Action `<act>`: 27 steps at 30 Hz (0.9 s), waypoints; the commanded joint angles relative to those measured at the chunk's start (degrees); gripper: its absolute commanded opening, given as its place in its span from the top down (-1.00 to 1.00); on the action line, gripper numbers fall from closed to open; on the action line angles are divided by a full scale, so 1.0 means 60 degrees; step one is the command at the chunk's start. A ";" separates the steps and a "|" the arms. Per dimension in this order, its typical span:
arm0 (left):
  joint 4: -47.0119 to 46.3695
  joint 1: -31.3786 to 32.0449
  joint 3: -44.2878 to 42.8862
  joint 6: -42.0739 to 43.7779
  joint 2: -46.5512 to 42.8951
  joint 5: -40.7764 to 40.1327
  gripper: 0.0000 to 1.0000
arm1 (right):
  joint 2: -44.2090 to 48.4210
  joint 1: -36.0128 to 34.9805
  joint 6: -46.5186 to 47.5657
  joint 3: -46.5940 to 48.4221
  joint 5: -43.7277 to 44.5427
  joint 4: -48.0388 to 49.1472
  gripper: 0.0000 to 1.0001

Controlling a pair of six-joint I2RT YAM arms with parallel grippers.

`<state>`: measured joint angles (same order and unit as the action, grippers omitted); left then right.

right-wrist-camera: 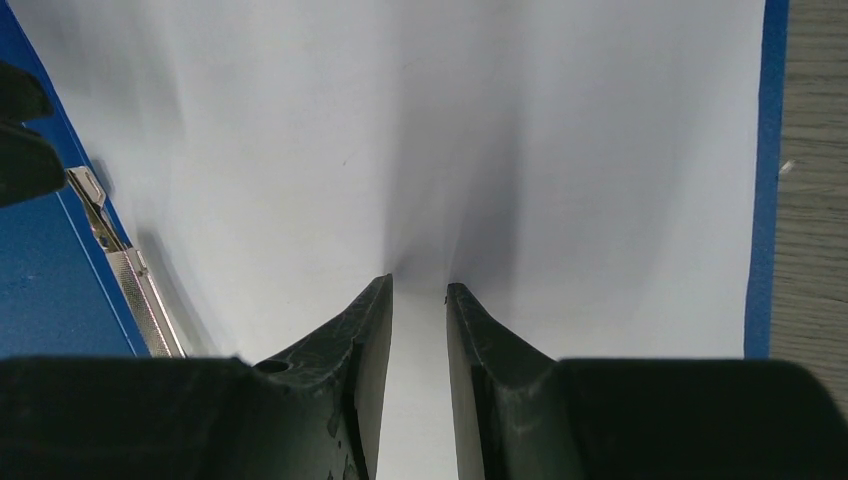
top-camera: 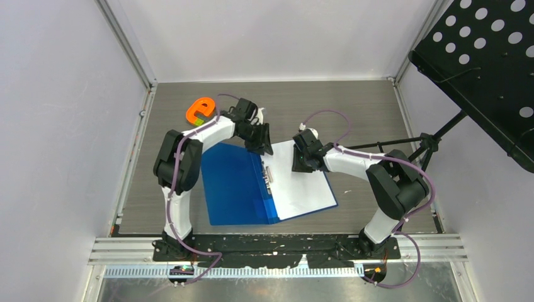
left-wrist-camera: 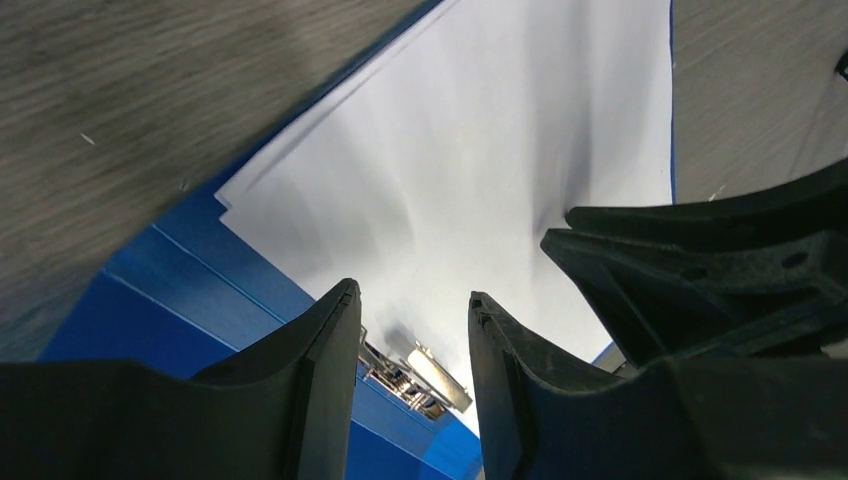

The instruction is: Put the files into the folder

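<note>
Blue folder (top-camera: 236, 185), one, open flat by the near edge of the table (top-camera: 352, 107); the filing step looks nearly done.
White files (top-camera: 301, 182), seemingly several sheets (count unclear), lie on its right leaf beside one metal clip (top-camera: 267, 173). Right gripper (top-camera: 301, 163) presses on them, jaws slightly apart and empty. Left gripper (top-camera: 262, 146) hangs unclenched above the clip. Next: clip the sheets, close the cover.

The files (top-camera: 305, 185) are smooth matt paper, the folder (top-camera: 233, 185) glossy plastic (its clip (top-camera: 267, 175) bright metal).

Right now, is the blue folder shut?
No, the folder lies open and flat, with the white files resting on its right half.
</note>
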<state>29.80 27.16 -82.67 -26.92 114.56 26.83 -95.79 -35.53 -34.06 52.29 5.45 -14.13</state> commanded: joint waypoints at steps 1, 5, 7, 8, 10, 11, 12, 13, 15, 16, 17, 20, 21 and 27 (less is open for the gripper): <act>0.0135 -0.0098 -0.0490 0.0130 0.0446 -0.0182 0.13 | -0.0287 -0.0083 -0.0145 0.0059 0.0033 -0.0031 0.36; 0.0116 -0.0128 -0.0413 0.0176 0.0631 -0.0186 0.14 | -0.0321 -0.0084 -0.0146 0.0064 0.0032 -0.0046 0.36; 0.0096 -0.0132 -0.0327 0.0181 0.0664 -0.0180 0.15 | -0.0335 -0.0092 -0.0145 0.0061 0.0018 -0.0027 0.36; 0.0118 -0.0144 -0.0289 0.0182 0.0680 -0.0164 0.15 | -0.0342 -0.0088 -0.0143 0.0060 0.0023 -0.0028 0.36; 0.0118 -0.0146 -0.0166 0.0183 0.0614 -0.0170 0.15 | -0.0341 -0.0085 -0.0137 0.0059 0.0030 -0.0032 0.36; 0.0120 -0.0146 -0.0099 0.0193 0.0589 -0.0166 0.15 | -0.0347 -0.0077 -0.0145 0.0059 0.0025 -0.0032 0.36; 0.0106 -0.0146 -0.0024 0.0194 0.0531 -0.0128 0.16 | -0.0345 -0.0079 -0.0147 0.0059 0.0027 -0.0025 0.36; 0.0102 -0.0146 0.0069 0.0196 0.0476 -0.0065 0.16 | -0.0349 -0.0074 -0.0150 0.0052 0.0028 -0.0014 0.36; 0.0130 -0.0146 0.0208 0.0235 0.0378 0.0010 0.17 | -0.0364 -0.0083 -0.0152 0.0045 0.0021 -0.0016 0.36; 0.0129 -0.0146 0.0287 0.0245 0.0307 0.0066 0.17 | -0.0375 -0.0080 -0.0160 0.0045 0.0016 -0.0010 0.36; 0.0127 -0.0146 0.0376 0.0252 0.0214 0.0093 0.18 | -0.0370 -0.0075 -0.0164 0.0037 0.0015 -0.0007 0.36; 0.0046 -0.0146 0.0649 0.0266 -0.0031 0.0210 0.18 | -0.0385 -0.0084 -0.0178 0.0019 0.0022 0.0010 0.36; 0.0030 -0.0146 0.0726 0.0267 -0.0092 0.0283 0.18 | -0.0391 -0.0077 -0.0181 0.0027 0.0018 0.0033 0.36; -0.0039 -0.0132 0.1019 0.0272 -0.0225 0.0593 0.20 | -0.0410 -0.0099 -0.0210 0.0009 0.0038 0.0032 0.36</act>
<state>29.39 26.46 -77.95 -26.44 115.68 28.01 -96.27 -35.59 -34.46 52.40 5.41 -12.88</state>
